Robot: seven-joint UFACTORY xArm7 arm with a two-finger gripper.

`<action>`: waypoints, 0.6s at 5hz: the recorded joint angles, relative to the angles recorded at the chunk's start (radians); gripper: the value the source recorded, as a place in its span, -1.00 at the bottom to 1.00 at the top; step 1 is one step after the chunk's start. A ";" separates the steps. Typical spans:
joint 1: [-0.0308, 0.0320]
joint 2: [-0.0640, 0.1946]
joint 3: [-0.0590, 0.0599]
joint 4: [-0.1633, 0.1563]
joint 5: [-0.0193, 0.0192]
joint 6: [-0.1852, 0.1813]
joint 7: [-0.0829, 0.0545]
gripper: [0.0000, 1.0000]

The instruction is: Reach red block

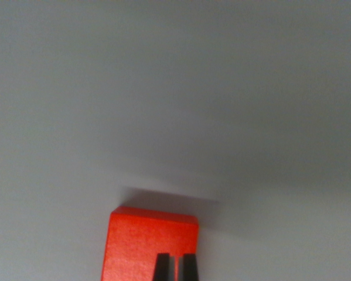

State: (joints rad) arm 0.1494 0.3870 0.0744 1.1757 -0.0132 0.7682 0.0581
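At six o'clock in the wrist view, the gripper (176,268) shows two dark fingertips nearly together with only a thin slit between, over the block (140,246), holding nothing. The block lies on the grey table (175,88), which stretches bare toward twelve. Descend while moving left to centre on the block.

two dark, flat-ended prongs of the end effector (176,268) with straight edges, narrow and matte
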 joint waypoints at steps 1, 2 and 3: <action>0.0049 0.014 0.004 -0.012 -0.0009 -0.027 0.002 -1.00; 0.0049 0.014 0.004 -0.012 -0.0009 -0.027 0.002 -1.00; 0.0089 0.027 0.007 -0.021 -0.0017 -0.049 0.004 -1.00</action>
State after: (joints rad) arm 0.1583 0.4136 0.0811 1.1542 -0.0150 0.7188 0.0622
